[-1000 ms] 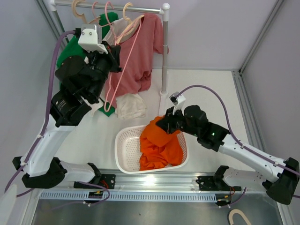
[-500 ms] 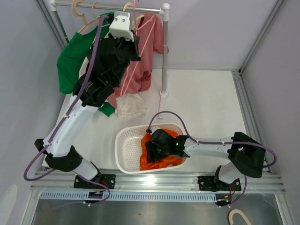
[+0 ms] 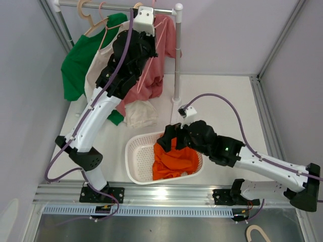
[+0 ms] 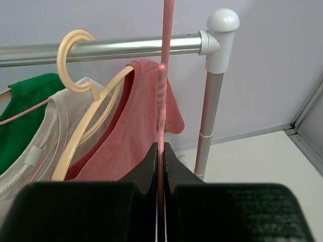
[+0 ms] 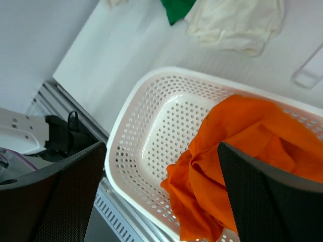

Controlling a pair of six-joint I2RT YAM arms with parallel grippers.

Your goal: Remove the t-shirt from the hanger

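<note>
Pink hanger [image 4: 162, 101] pinched tight in my left gripper [image 4: 160, 151] — right gripper [image 5: 161, 176] (jaws wide) hangs over the orange shirt [image 5: 242, 136] in the basket [image 5: 146, 101].

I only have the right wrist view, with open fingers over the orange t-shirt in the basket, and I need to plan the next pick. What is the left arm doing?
Observer: The left gripper is shut on a thin pink hanger, up at the rail.
Operator: What hangs on that rail?
Observer: Three shirts: a green t-shirt, a white t-shirt and a pink t-shirt.
Operator: Is my arm clear of the stand?
Observer: Yes. The post stands beyond the basket, apart from the right gripper.
</note>
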